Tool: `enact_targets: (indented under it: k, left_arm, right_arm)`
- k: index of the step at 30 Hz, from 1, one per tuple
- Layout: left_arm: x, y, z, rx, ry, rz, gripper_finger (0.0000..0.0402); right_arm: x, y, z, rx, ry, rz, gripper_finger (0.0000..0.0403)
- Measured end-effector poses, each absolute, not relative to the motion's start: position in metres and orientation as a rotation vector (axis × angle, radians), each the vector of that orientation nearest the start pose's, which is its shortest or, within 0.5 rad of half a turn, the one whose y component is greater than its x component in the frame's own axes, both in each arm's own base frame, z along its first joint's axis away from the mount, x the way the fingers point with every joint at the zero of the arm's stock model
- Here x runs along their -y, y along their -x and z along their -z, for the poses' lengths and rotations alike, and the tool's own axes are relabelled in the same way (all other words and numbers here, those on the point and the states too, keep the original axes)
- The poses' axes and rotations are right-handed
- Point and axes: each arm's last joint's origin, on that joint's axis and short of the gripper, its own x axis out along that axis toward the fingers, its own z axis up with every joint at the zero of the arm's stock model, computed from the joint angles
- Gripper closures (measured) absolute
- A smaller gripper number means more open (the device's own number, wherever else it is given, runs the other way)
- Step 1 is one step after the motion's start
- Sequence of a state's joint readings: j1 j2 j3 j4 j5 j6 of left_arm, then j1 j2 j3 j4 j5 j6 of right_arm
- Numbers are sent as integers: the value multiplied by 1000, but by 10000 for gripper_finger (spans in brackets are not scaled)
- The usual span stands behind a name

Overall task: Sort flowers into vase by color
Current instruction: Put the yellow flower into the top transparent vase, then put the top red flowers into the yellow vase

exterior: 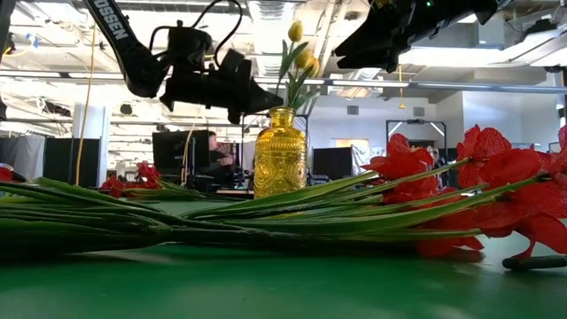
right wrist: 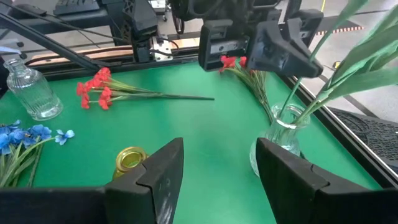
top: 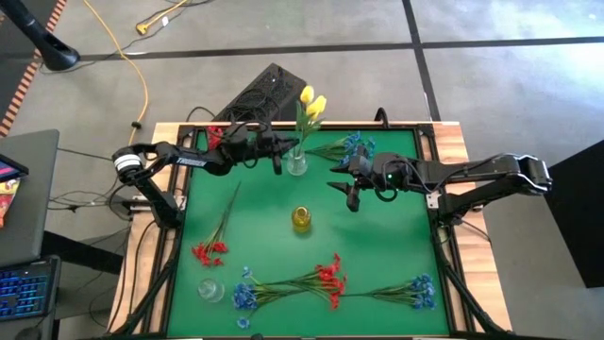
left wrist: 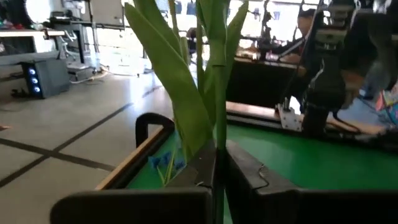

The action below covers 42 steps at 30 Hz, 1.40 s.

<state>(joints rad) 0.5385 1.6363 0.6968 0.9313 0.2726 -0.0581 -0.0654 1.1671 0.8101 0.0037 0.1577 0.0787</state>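
Note:
Yellow tulips [top: 311,102] stand upright in a clear glass vase [top: 296,166] at the far middle of the green mat, their stems down its neck [right wrist: 287,115]. My left gripper [top: 280,157] is beside them, just left of the vase and above its rim, shut on a stem. My right gripper [top: 343,185] hangs open over the mat to the right of the vase, with nothing between its fingers [right wrist: 217,158]. Red sprays [top: 209,251] [top: 328,278] and blue sprays [top: 245,297] [top: 415,291] [top: 354,145] lie flat on the mat. My left gripper pinches one green tulip stem [left wrist: 219,134] between its two fingers, above the vase's mouth. The fingers come in level from the table's left and lie across the stem. The stem stands upright through the grip, leaves above, its lower end in the clear vase [right wrist: 280,140].
An amber glass vase [top: 301,219] stands at the mat's middle, near the right gripper. A second clear vase [top: 209,289] stands at the near left corner. A raised black frame [top: 179,132] runs round the mat. A person sits in the room beyond [exterior: 215,158].

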Motion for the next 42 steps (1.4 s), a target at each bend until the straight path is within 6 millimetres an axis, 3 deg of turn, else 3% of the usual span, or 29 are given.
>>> enact_targets:
  k: [3, 12, 17, 31, 42]
  left_arm:
    - [-160, -284, -202, -17, 55, -243, 375]
    - [-162, -281, -198, -78, 84, -248, 256]
    - [-164, -272, -206, -172, 120, -269, 219]
    - [-140, -230, -240, -383, 59, -326, 211]
    - [-135, -221, -236, -489, 62, -309, 212]
  right_arm:
    - [21, -256, -283, -345, -61, 235, 177]
    - [21, -256, -283, -348, -62, 235, 177]
    - [21, -256, -283, -352, -62, 235, 177]
    - [11, -253, -274, -434, -245, 242, 177]
    - [-33, -250, -273, -440, -371, 161, 179]
